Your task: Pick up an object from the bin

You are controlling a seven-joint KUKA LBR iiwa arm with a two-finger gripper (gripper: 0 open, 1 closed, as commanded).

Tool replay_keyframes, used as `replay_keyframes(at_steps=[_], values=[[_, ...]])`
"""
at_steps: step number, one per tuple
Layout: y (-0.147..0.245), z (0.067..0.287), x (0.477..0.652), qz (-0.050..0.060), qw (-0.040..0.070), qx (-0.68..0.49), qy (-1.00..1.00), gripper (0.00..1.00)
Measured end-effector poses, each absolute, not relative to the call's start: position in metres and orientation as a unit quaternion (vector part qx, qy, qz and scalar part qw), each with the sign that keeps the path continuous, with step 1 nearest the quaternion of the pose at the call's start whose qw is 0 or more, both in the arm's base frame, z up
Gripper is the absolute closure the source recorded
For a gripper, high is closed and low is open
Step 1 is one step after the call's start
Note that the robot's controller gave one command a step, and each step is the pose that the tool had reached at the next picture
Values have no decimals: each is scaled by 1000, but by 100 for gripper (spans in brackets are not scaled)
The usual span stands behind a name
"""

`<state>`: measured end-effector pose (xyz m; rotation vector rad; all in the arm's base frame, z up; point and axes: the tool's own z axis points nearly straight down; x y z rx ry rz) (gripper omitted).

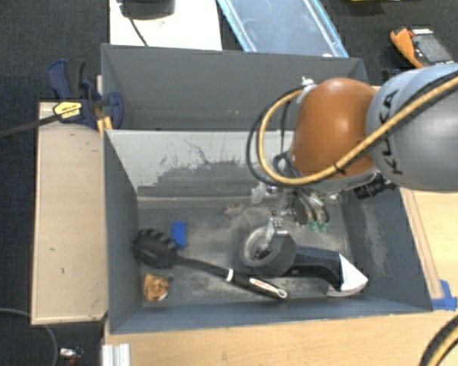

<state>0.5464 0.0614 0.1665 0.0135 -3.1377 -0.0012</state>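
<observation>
Shows the gripper (278, 233) low in the right half of the grey bin (118, 219), largely masked from above by the orange wrist cover (332, 124) and the looped cables (253, 151); cannot tell whether released or clenched, nor whether grasping anything; seems to meet, or to hang just above, the upper rim of a dark grey ring-shaped roll (273, 256), with the contact itself hard to make out. Places that roll on the bin floor directly beneath the gripper, right of centre and near the front wall.

Just right of the roll, touching or overlapping it, shows a black wedge-like item with a white tip (330, 269); covered at its left end by the roll, hence of uncertain kind.

In front of the roll and leftward, shows a black slotted spatula (206, 268) lying flat; head towards the bin's left, handle slanting right to a metal-tipped end close under the roll.

Just behind the spatula's head, and apparently touching it, shows a small blue piece (179, 233); too small to identify.

Near the front-left corner, apart from the spatula's head, shows a small brown-orange object (156, 287); likewise indistinct.

Above and to the right, shows the grey arm body (427, 143), cut off at the right edge.
</observation>
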Motion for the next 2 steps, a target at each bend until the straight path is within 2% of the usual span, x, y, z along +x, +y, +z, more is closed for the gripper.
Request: replay_keyframes(at_steps=[1,2], values=[[61,170,548,-1,-1,3,-1000,0],[50,94,559,-2,-8,197,-980,0]])
